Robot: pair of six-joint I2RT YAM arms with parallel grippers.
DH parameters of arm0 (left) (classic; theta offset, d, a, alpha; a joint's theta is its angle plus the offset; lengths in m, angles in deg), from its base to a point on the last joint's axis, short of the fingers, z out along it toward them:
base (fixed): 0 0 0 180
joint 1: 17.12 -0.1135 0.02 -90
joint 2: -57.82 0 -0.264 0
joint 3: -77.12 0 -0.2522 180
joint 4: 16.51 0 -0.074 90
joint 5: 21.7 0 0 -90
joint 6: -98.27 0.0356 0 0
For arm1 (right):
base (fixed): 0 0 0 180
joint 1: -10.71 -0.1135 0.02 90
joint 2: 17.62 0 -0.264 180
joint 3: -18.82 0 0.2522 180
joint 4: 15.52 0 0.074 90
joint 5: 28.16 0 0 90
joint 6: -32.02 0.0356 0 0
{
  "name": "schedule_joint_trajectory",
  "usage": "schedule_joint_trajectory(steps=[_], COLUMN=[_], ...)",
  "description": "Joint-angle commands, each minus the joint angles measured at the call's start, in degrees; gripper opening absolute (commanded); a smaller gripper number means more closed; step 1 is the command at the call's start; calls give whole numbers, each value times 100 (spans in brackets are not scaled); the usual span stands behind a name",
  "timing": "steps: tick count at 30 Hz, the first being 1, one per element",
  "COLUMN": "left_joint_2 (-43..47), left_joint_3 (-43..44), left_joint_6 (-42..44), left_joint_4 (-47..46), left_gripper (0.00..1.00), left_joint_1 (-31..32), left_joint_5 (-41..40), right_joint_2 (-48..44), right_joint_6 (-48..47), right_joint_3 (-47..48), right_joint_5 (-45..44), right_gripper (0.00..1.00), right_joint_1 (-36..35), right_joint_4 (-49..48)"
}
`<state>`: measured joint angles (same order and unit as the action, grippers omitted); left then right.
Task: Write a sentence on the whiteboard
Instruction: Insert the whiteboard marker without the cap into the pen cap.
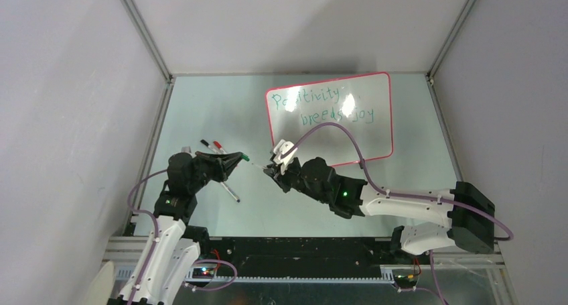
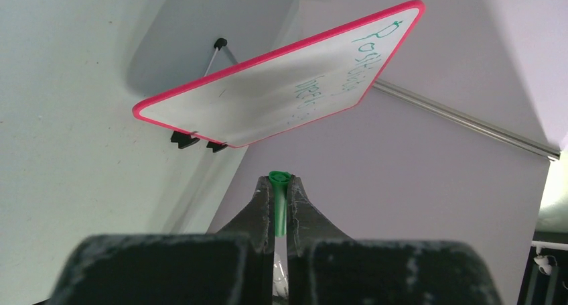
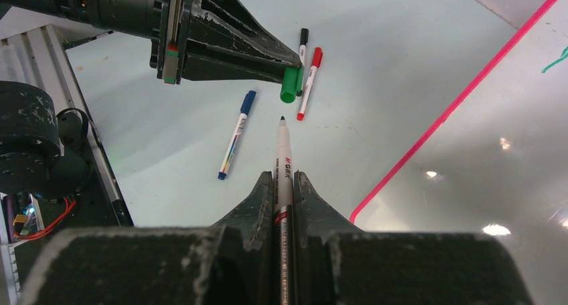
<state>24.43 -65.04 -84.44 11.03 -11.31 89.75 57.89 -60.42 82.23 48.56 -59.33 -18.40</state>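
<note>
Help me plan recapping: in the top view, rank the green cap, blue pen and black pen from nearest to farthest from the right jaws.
1. Green cap, gripped in the left jaws, just to the left.
2. Blue pen, lying farther left, toward the arm bases.
3. Black pen, farthest left, lying flat.

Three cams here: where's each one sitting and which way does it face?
Top external: above and behind the robot, looking down; shows left arm, right arm, left gripper, right gripper, whiteboard.
Left wrist: on the left arm, facing the whiteboard; own fingers shut on the green cap.
Right wrist: on the right arm, facing the left gripper; own fingers shut on the marker.
Shared: green cap in both wrist views, whiteboard in all three.
</note>
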Motion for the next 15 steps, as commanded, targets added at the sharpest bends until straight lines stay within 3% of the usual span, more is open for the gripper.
schedule_joint_trajectory(steps=[1,15], left_joint_2=[115,138], left_joint_3=[-50,39], left_joint_6=[-89,-37], left_joint_4=[-188,-104], left_gripper=[0,0], left_joint_1=[-31,-28], left_joint_5=[191,223], right_joint_2=[130,212], right_joint_6=[-89,-134], right_joint_3=[364,507], right_joint_5=[-125,-227], right_gripper=[0,0], right_joint_1=[-35,-51], right_joint_4=[-264,-243])
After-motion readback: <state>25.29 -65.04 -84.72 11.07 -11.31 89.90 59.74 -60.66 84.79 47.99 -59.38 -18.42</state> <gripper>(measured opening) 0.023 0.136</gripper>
